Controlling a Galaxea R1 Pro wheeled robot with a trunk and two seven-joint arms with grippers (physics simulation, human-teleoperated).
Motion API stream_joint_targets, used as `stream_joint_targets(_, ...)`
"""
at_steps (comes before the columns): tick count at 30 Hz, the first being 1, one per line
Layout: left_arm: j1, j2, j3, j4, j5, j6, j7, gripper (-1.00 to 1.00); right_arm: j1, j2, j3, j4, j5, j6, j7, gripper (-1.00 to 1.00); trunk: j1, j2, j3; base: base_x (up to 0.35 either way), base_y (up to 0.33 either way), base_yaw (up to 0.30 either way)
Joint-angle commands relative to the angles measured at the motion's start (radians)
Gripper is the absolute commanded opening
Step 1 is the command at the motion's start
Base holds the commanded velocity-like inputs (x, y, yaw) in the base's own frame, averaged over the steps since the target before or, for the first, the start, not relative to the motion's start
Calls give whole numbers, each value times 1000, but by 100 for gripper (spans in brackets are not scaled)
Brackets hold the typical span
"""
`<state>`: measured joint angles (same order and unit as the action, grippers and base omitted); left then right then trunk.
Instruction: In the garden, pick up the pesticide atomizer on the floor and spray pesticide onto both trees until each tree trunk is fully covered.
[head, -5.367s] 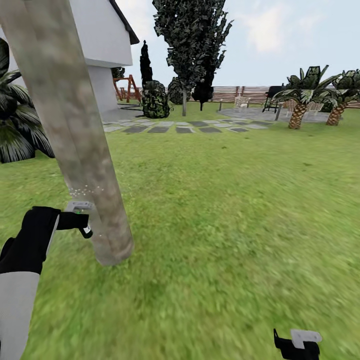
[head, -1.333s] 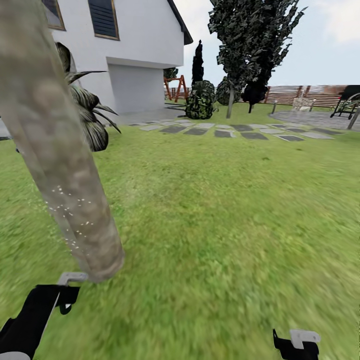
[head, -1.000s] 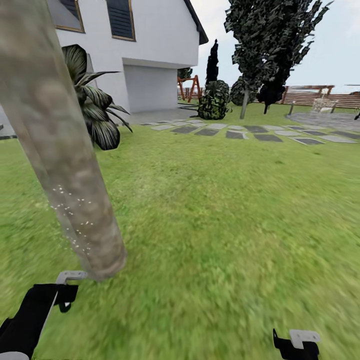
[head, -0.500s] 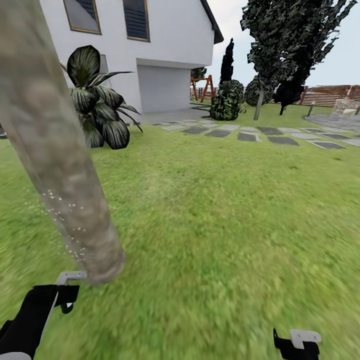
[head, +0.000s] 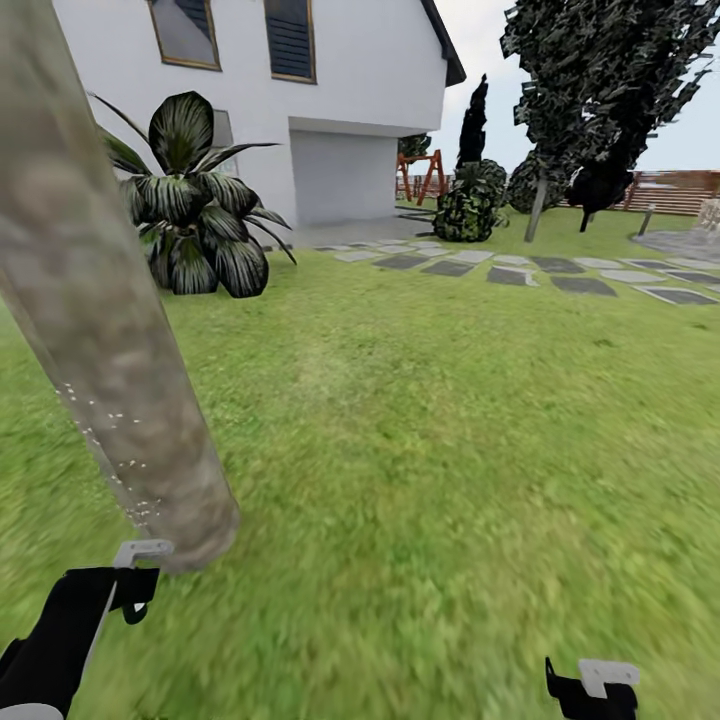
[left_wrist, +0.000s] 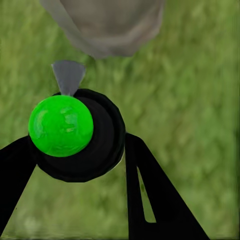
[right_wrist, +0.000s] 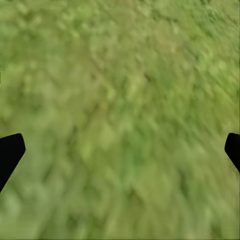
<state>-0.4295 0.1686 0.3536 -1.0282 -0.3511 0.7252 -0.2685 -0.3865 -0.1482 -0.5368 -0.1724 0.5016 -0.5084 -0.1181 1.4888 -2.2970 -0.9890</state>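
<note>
A thick grey-beige tree trunk (head: 100, 330) leans across the left of the head view, with white spray specks low on its bark. Its base (left_wrist: 107, 25) fills the far end of the left wrist view. My left gripper (head: 125, 595) sits just below that base, shut on the pesticide atomizer (left_wrist: 75, 135), a dark round bottle with a bright green spot and a grey nozzle pointing at the trunk. The second tree (head: 590, 90) stands far off at the back right. My right gripper (right_wrist: 120, 150) hangs open over bare grass, low at the right (head: 590, 690).
A white house (head: 340, 90) and a dark broad-leaved plant (head: 200, 225) stand behind the trunk. Grey paving slabs (head: 520, 275), round bushes (head: 465, 205), a bollard lamp (head: 647, 218) and a slatted wooden fence (head: 680, 190) lie far back. Open lawn spreads ahead and right.
The whole view has swung left, so house, plant and far tree slid rightward. Since 5.4 s ago, my left gripper with the atomizer has dropped from mid-trunk to the trunk's base.
</note>
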Motion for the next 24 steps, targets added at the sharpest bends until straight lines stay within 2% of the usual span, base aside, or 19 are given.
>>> stream_joint_targets(1,0,-1,0,0,-1,0,0,-100,0,1,0,0,0,0,0,100,0,0,0,70,-277,275)
stream_joint_targets(11,0,-1,1,2,-5,-1,0,-100,0,4,0,0,0,0,0,100,0,0,0,198,-219,277)
stream_joint_targets(15,0,-1,0,1,-4,-1,0,-100,0,4,0,0,0,0,0,100,0,0,0,58,-265,270)
stream_joint_targets(24,0,-1,1,0,-6,3,0,-100,0,4,0,-1,0,0,0,100,0,0,0,1,-276,36)
